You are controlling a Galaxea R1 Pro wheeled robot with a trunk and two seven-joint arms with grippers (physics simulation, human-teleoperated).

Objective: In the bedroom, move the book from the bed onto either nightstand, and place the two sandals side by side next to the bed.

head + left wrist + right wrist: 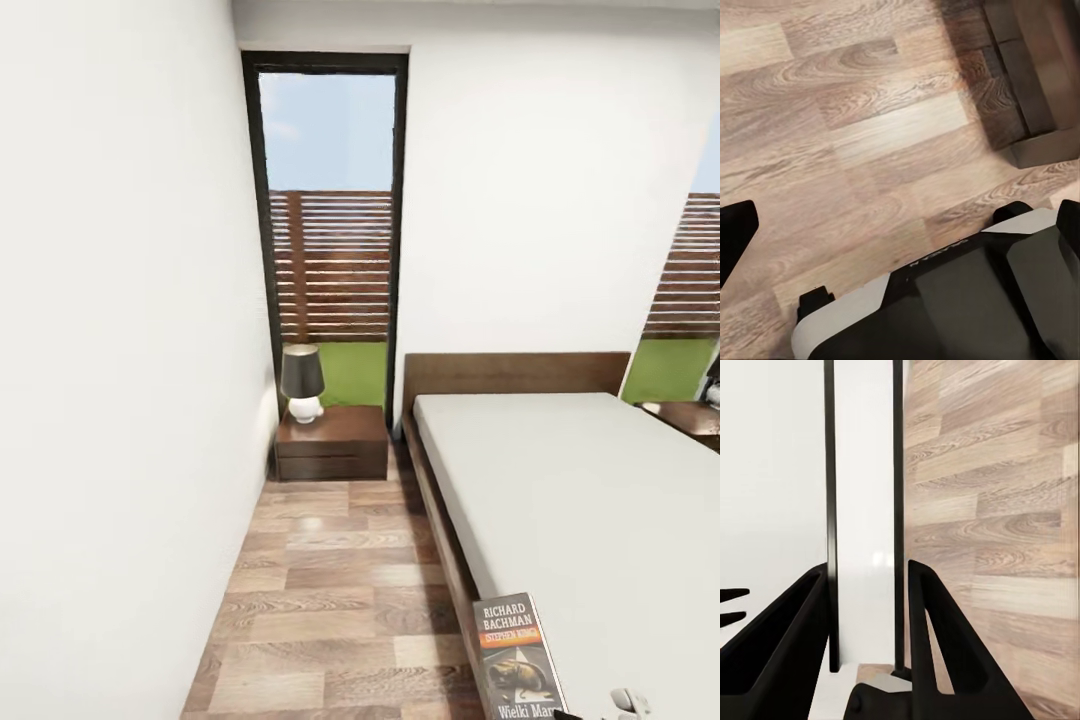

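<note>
The dark, orange-banded book point(517, 658) lies flat, long axis pointing away, cover facing up; the right gripper point(866, 607) pinches it.

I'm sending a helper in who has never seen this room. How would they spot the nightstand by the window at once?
Find the tall dark-framed window in the far wall, left of the bed. At its foot stands the nightstand, a low dark brown cabinet with two drawers. It carries a lamp with a dark shade and white base.
</note>
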